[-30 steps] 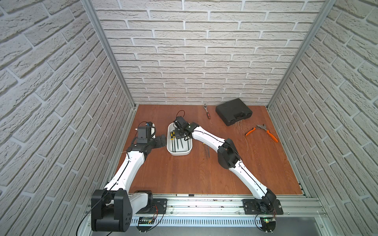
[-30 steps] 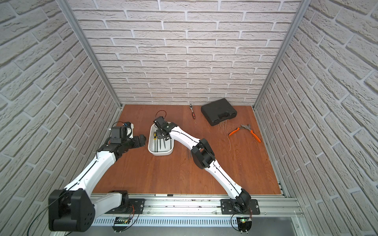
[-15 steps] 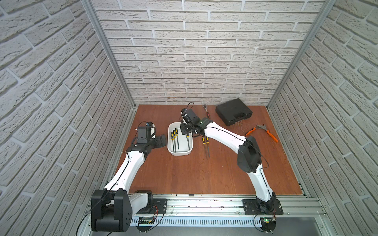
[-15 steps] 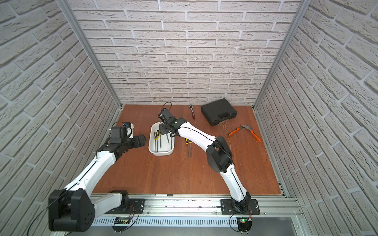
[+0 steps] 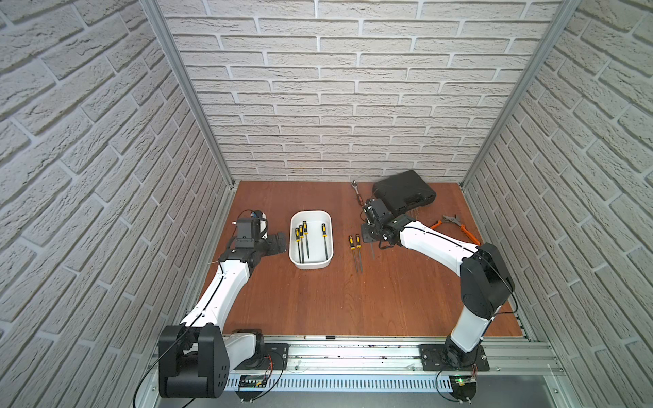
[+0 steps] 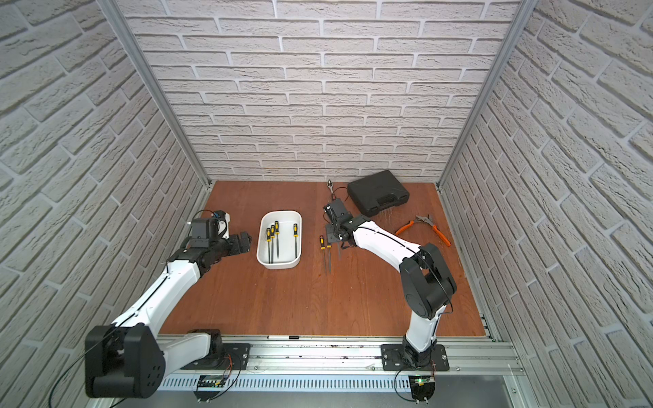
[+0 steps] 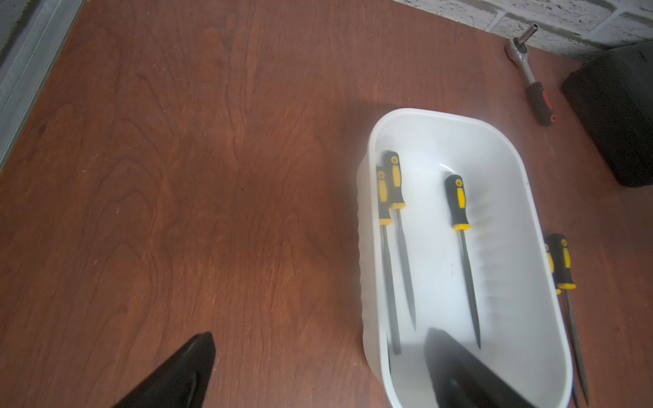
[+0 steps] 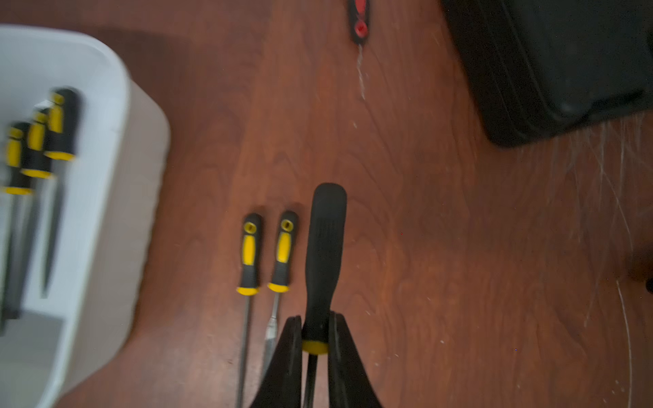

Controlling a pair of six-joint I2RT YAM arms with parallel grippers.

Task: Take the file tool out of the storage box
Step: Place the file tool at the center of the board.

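We hold the file (image 8: 325,247) in the right gripper (image 8: 315,330), jaws closed narrow on the handle at its yellow collar. It is outside the storage box (image 8: 122,88), which lies well off to one side of the fingers, and the left gripper (image 7: 321,337) stands wide and empty just beside that box. To finish well, we lower the file level next to the two laid-out files (image 8: 249,254) just beside the fingers and release only once it rests, since blur leaves its height above the table (image 8: 441,247) uncertain. Its long axis runs along the fingers, parallel to those files, handle pointing forward from the fingertips, blade trailing back under the wrist.
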